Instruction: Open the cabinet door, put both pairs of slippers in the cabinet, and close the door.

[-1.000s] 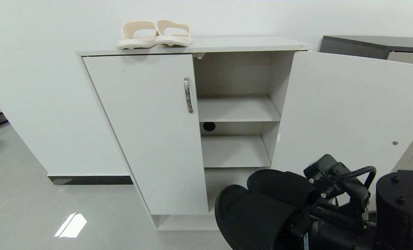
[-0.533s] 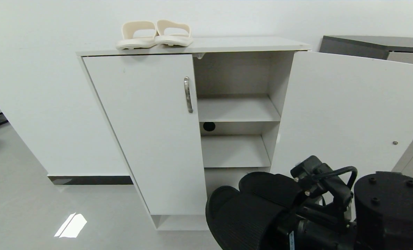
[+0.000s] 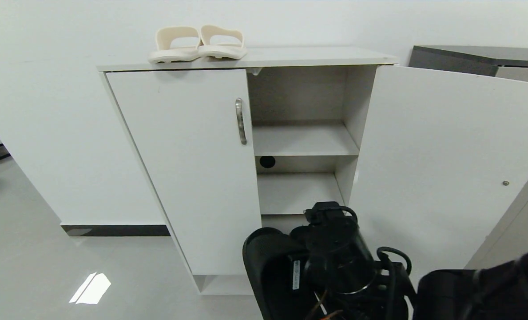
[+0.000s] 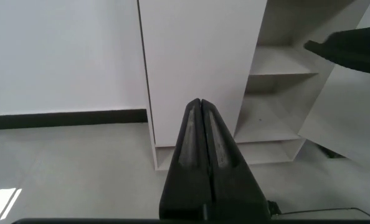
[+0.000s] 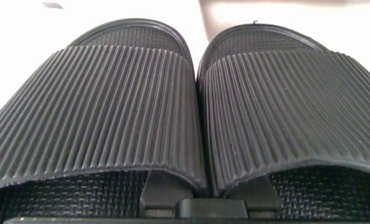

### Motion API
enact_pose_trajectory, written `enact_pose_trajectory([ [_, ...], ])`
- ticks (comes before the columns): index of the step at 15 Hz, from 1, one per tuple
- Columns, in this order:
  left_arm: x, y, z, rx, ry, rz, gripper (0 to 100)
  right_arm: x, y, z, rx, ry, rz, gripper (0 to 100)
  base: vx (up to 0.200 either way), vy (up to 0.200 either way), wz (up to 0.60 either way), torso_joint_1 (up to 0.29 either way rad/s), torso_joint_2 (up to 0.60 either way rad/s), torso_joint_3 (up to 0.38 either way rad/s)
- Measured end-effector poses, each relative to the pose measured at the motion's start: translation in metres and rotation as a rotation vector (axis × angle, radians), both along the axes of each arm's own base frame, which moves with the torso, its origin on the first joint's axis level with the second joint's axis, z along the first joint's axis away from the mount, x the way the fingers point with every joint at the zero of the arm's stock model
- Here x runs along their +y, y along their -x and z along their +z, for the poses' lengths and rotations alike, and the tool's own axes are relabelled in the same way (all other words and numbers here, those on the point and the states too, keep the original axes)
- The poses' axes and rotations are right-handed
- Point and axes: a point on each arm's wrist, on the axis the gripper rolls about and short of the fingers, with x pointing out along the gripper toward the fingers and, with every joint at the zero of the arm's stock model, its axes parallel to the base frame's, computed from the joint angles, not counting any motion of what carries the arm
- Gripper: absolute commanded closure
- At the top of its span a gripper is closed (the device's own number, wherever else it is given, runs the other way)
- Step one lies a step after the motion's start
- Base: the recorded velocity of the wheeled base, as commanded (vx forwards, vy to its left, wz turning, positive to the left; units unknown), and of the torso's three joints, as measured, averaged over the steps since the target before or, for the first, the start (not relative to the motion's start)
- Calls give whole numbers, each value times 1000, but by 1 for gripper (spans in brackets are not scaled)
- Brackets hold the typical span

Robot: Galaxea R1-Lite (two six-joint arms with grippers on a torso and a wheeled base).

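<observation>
A pair of black ribbed slippers [image 5: 197, 106] lies side by side in my right gripper [image 5: 210, 198], which is shut on them. In the head view the black slippers [image 3: 268, 266] hang low in front of the white cabinet's [image 3: 246, 58] open right half, below its lower shelf [image 3: 299, 193]. A cream pair of slippers [image 3: 197, 43] rests on the cabinet top at the left. The right door [image 3: 446, 169] stands swung open. The left door [image 3: 184, 169] with its metal handle [image 3: 240, 121] is closed. My left gripper [image 4: 200, 143] is shut on nothing, well above the floor, pointing at the closed left door [image 4: 197, 56].
Both shelves, upper [image 3: 301, 140] and lower, are bare, with a round hole [image 3: 267, 162] in the back panel between them. A grey cabinet [image 3: 481, 60] stands behind the open door at the right. Bare grey floor [image 3: 46, 266] spreads to the left.
My right arm has swung left with the black slippers, from beside the open door to in front of the cabinet opening, and its wrist has turned. The cabinet and cream slippers are unchanged.
</observation>
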Motion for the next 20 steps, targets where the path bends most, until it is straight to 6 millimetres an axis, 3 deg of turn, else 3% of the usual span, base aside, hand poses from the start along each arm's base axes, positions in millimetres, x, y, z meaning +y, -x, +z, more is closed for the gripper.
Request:
enact_pose_trajectory([
  [4,0,0,0,-1,-5,-1,100,18,-41,-20,-72,33,-177,100,0,0,0,1,3,-104],
  [9,0,0,0,0,-5,0,100,21,-78,-27,-280,49,-275,100,0,0,0,5,3,-196],
  [16,0,0,0,0,-3,0,100,23,-96,-45,-389,144,-298,100,0,0,0,5,2,-192],
  [20,0,0,0,0,-4,0,100,25,-111,-36,-445,126,-320,100,0,0,0,-1,-2,-24],
])
